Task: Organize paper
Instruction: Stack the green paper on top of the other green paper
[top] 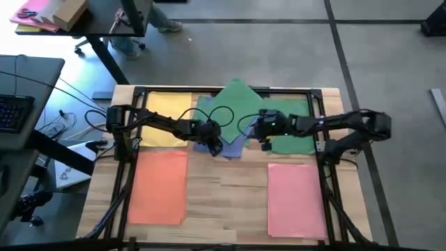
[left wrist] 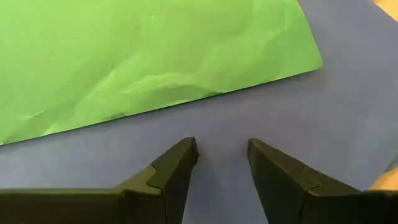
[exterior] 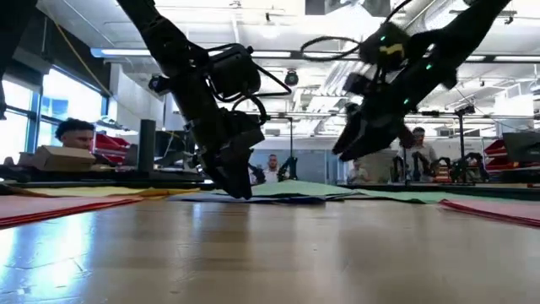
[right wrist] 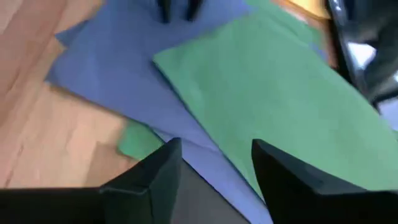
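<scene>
Mixed paper pile, green sheet (top: 240, 101) over blue sheets (top: 224, 144), sits mid-back on the wooden surface (top: 223, 202), w/ yellow sheet (top: 166, 118) back-left, orange sheet (top: 159, 187) front-left, pink sheet (top: 295, 199) front-right. Left gripper (left wrist: 222, 167) is down at the blue paper, jaws partly open, nothing held. Right gripper (right wrist: 214, 163) hangs above the pile's right side, jaws open & empty.

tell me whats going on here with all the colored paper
A two-armed robot is sorting colored sheets on a wooden table. An orange sheet, a pink sheet and a yellow sheet lie apart, while blue paper and green paper overlap in a messy pile at the middle. The left hand is open, low over a blue sheet. The right hand is open above the pile, holding nothing.
</scene>
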